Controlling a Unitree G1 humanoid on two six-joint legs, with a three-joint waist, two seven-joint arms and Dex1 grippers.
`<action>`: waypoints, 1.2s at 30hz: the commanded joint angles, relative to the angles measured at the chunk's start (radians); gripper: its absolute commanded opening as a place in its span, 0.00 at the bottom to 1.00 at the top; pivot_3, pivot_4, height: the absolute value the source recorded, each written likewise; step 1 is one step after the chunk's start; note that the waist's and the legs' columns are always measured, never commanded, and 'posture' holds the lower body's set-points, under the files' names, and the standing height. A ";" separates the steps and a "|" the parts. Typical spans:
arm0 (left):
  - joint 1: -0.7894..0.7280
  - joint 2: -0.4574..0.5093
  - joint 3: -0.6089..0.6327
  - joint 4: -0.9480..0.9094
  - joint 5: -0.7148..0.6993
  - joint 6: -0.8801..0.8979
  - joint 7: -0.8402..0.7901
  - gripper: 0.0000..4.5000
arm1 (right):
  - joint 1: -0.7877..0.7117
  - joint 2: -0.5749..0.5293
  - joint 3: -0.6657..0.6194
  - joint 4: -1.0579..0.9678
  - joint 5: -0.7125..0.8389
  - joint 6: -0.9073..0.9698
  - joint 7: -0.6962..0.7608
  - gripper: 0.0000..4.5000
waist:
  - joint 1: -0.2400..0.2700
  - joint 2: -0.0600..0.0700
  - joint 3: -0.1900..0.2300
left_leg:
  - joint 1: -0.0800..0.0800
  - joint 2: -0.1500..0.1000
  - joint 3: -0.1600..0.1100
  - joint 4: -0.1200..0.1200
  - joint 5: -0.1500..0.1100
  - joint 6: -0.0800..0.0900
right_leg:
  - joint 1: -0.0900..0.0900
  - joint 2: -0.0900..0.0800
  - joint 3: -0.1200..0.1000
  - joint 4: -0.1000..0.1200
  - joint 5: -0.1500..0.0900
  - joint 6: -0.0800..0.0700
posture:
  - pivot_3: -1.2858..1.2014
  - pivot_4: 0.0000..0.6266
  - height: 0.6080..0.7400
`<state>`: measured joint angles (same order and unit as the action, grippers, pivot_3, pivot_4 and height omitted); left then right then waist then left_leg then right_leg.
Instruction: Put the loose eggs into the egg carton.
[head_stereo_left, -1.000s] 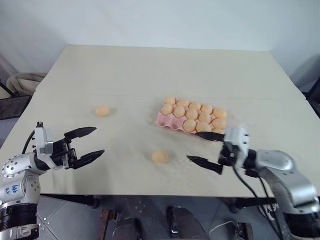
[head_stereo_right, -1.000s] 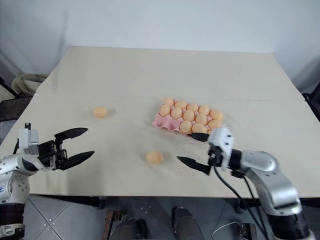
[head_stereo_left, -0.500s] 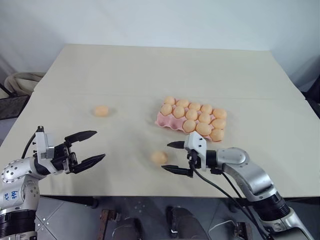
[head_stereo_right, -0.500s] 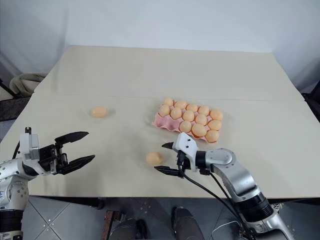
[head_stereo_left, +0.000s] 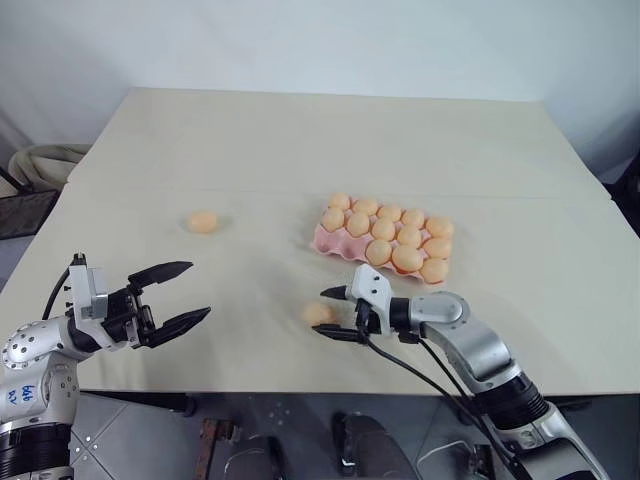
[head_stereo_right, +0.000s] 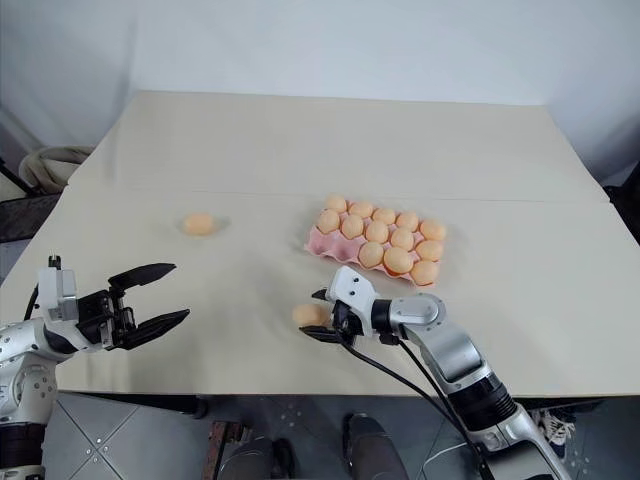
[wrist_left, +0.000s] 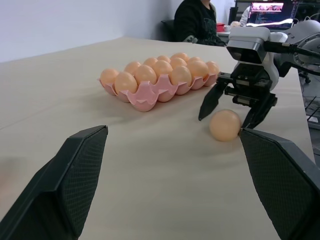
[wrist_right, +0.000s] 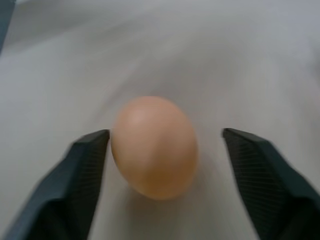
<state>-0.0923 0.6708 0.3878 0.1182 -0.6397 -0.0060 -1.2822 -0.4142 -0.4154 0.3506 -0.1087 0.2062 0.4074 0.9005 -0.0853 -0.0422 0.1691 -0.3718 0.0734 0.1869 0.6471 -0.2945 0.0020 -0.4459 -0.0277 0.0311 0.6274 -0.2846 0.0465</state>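
Fingers of matte black plastic, their inner faces cross-hatched like fine mesh, taper to blunt points on both grippers. The left gripper hangs over the near left part of the table, its two fingers spread wide with nothing between them, aimed across the tabletop toward the right.

Just beyond the near edge, the right gripper lies low over the surface, pointing left, its fingers on either side of a loose egg. The right wrist view shows that egg as a smooth, pale-orange oval with a soft sheen; one finger touches its flank or very nearly does, while the other stands clearly apart from it, so the fingers are partly drawn in around the egg but do not pinch it. The egg rests on the table.

The tabletop is a flat, pale beige sheet with a dull finish and a faint seam running across its middle.

Farther back and to the right sits the egg carton, a pink moulded tray with scalloped edges and rounded cups, its rows filled, but for a couple of cups at the front left, with eggs of the same tan colour and shape. Well to the left of it, a second loose egg lies alone on the bare surface.

Past the table's end in the left wrist view, a person in dark clothing sits by a lit screen.
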 joint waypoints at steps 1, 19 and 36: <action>0.001 -0.005 0.017 -0.033 -0.017 -0.013 0.001 1.00 | -0.011 0.008 -0.016 -0.037 0.014 -0.023 0.011 0.47 | 0.000 0.000 0.000 | 0.000 0.000 0.000 0.000 0.000 0.000 | 0.000 0.000 0.000 0.000 0.000 0.000 | 0.52 0.24 1.00; -0.047 -0.030 -0.008 0.009 0.002 -0.031 0.005 1.00 | -0.252 0.005 -0.185 0.148 -0.063 0.012 -0.189 0.32 | -0.001 0.000 0.000 | -0.001 0.000 0.000 -0.001 0.000 -0.002 | -0.001 0.000 -0.001 -0.001 -0.001 -0.001 | 0.52 0.24 1.00; -0.035 -0.029 0.000 0.003 0.001 -0.037 0.016 1.00 | -0.253 -0.001 -0.190 0.128 -0.059 0.029 -0.140 0.92 | -0.003 0.001 0.000 | -0.001 0.002 0.000 0.000 0.000 -0.002 | -0.002 0.002 -0.001 0.000 0.000 0.000 | 0.52 0.24 1.00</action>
<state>-0.1272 0.6403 0.3735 0.1327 -0.6358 -0.0276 -1.2690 -0.6606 -0.4021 0.1801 0.0698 0.1306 0.4385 0.7495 -0.0882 -0.0417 0.1694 -0.3731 0.0751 0.1873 0.6469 -0.2943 -0.0003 -0.4474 -0.0260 0.0303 0.6277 -0.2849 0.0462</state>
